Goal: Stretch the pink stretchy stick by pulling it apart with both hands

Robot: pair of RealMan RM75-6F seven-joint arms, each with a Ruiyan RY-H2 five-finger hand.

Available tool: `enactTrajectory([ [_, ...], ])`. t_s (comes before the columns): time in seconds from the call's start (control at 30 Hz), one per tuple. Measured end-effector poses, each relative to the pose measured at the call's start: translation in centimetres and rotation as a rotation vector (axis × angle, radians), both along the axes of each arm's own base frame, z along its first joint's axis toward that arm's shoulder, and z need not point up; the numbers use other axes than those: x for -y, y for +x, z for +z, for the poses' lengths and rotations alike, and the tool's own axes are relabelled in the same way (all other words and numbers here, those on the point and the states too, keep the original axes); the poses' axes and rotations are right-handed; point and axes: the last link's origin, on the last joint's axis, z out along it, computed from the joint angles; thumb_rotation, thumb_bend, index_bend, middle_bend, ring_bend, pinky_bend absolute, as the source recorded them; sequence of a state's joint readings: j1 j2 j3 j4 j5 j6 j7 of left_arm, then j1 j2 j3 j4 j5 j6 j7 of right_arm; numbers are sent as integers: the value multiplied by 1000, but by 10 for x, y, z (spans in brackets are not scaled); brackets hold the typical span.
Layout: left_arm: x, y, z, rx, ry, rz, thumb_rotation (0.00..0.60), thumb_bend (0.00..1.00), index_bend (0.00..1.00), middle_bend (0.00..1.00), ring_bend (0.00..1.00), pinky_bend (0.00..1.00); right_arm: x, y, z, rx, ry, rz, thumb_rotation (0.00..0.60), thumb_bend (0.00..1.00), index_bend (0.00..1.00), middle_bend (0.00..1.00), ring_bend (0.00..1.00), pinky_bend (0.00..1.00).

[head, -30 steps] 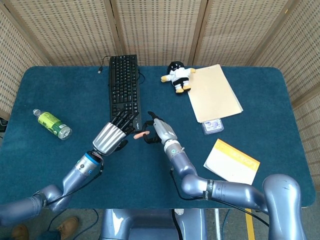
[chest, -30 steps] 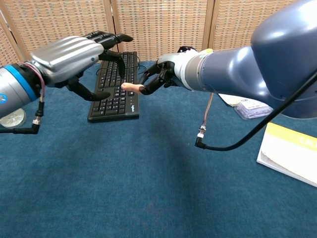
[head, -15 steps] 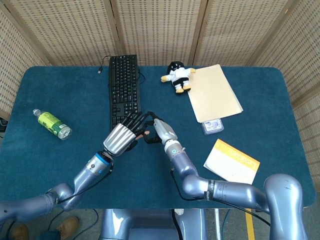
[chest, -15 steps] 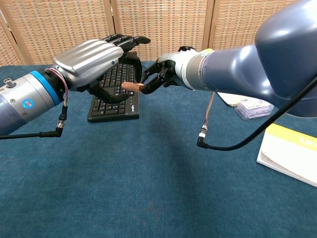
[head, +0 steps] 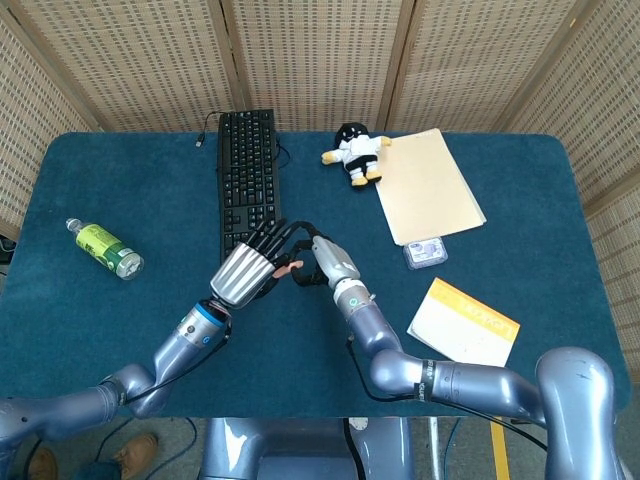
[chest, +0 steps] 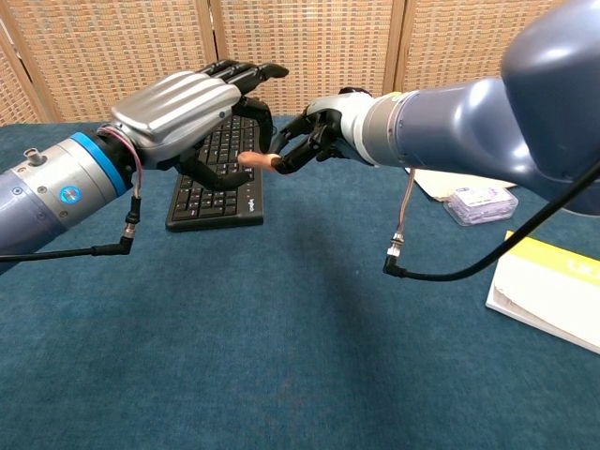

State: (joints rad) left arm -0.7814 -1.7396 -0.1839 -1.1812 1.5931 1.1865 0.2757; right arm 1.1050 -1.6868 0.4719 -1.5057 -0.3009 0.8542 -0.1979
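The pink stretchy stick (head: 290,267) (chest: 255,159) is short and held level above the table, just in front of the keyboard. My right hand (head: 325,262) (chest: 317,137) pinches its right end. My left hand (head: 245,272) (chest: 192,108) is at the stick's free left end, fingers stretched out above it and thumb curved below it. The stick's tip lies inside that hollow, and I see no closed grasp on it. The head view hides the stick's left end behind the left hand.
A black keyboard (head: 246,168) (chest: 217,178) lies just beyond the hands. A green bottle (head: 106,248) lies at the left. At the back right are a plush toy (head: 354,152) and a tan folder (head: 428,186), with a small case (head: 425,251) and a yellow-white book (head: 464,322) nearer.
My left hand has moved right to the stick's free end, its fingers and thumb now around the tip. The right hand has shifted slightly right with the stick.
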Motion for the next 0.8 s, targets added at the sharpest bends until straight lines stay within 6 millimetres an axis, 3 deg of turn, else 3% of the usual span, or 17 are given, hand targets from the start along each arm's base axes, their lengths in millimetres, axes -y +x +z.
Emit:
enactTrajectory([
  [0.4, -2, 6, -4, 7, 14, -3, 600, 345, 522, 0, 0, 0, 1, -3, 1, 5, 7, -3, 600, 662, 693, 61, 0, 0],
  [0.6, -3, 8, -5, 18, 16, 0, 600, 431, 569, 0, 0, 0, 1, -5, 2, 7, 9, -4, 600, 664, 693, 62, 0, 0],
  [0.8, -3, 10, -6, 18, 12, 3, 600, 451, 622, 0, 0, 0, 1, -7, 3, 10, 12, -5, 600, 665, 694, 63, 0, 0],
])
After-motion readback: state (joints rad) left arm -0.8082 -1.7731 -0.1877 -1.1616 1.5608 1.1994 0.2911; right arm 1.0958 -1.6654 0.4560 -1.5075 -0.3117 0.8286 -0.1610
